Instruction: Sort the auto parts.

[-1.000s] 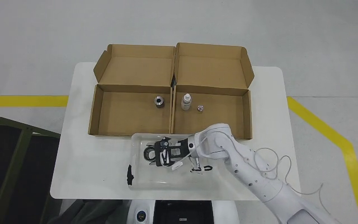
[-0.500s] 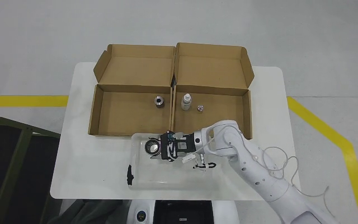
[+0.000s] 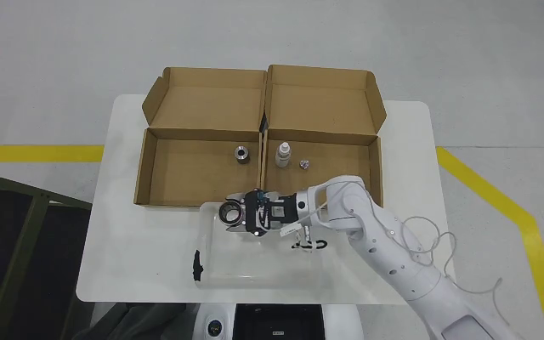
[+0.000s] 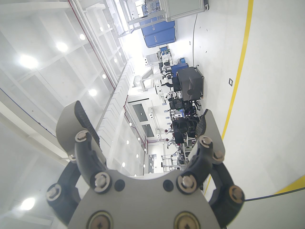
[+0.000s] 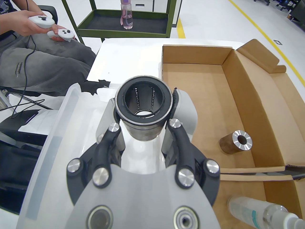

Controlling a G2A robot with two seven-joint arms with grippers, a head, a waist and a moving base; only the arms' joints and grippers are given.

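Observation:
My right gripper (image 3: 240, 214) (image 5: 144, 114) is shut on a dark cylindrical bearing (image 3: 230, 214) (image 5: 143, 113) with ball tracks inside. It holds the bearing above the far edge of the clear plastic tray (image 3: 212, 276) (image 5: 45, 141), just in front of the left cardboard box (image 3: 183, 174) (image 5: 202, 89). A metal bushing (image 3: 242, 154) (image 5: 236, 142) stands in that box. The right box (image 3: 340, 174) holds a small white bottle (image 3: 283, 155) (image 5: 257, 212) and a tiny part (image 3: 305, 161). My left gripper (image 4: 143, 117) is open, pointing out into the room with nothing between its fingers.
A ragged black piece (image 3: 197, 265) (image 5: 94, 85) sits at the tray's left end. Both box lids stand open at the back. The white table (image 3: 119, 221) has bare room on the left.
My right gripper has risen out of the tray with the bearing and moved slightly towards the left box.

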